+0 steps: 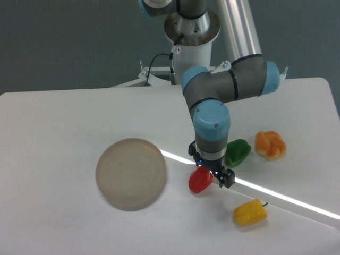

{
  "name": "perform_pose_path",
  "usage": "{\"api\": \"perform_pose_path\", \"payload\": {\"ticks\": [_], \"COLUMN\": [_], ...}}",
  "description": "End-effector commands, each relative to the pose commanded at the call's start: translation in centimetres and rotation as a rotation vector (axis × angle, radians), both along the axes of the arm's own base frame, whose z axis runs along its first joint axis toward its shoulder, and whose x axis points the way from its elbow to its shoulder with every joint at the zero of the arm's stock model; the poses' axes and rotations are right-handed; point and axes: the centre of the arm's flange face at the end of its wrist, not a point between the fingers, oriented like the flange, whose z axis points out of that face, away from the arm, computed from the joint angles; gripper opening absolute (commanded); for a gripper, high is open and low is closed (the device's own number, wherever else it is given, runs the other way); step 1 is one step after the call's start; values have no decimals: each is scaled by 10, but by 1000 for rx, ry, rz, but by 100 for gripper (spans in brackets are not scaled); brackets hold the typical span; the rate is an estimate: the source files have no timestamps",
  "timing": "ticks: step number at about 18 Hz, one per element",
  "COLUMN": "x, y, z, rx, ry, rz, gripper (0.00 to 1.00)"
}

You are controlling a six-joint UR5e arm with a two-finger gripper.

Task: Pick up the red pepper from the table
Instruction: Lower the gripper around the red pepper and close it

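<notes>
The red pepper (200,180) is small and glossy and sits at the middle right of the white table (53,212). My gripper (210,176) points straight down over it, and its jaws are wide open, holding nothing. One dark finger (227,178) is well above the pepper, not touching it. The other finger is also well above the pepper. The pepper is on the tabletop.
A green pepper (237,152) lies just right of the gripper's wrist, with an orange pepper (270,144) further right. A yellow pepper (250,212) lies at the front right. A round beige plate (130,172) lies to the left. A bright light stripe crosses the table.
</notes>
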Motion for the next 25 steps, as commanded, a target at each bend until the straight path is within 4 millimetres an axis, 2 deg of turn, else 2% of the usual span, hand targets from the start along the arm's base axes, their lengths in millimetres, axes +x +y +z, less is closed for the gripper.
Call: {"api": "perform_pose_path", "payload": {"ticks": [4, 6, 10, 14, 16, 25], "x": [18, 21, 19, 18, 18, 16], "y": [11, 10, 11, 10, 10, 12], "z": [-7, -13, -25, -29, -40, -47], "rx": [-9, -15, -4, -9, -12, 1], "ry": [-4, -14, 4, 0, 6, 18], "rz": [19, 17, 16, 16, 17, 15], "gripper": [100, 100, 100, 100, 100, 98]}}
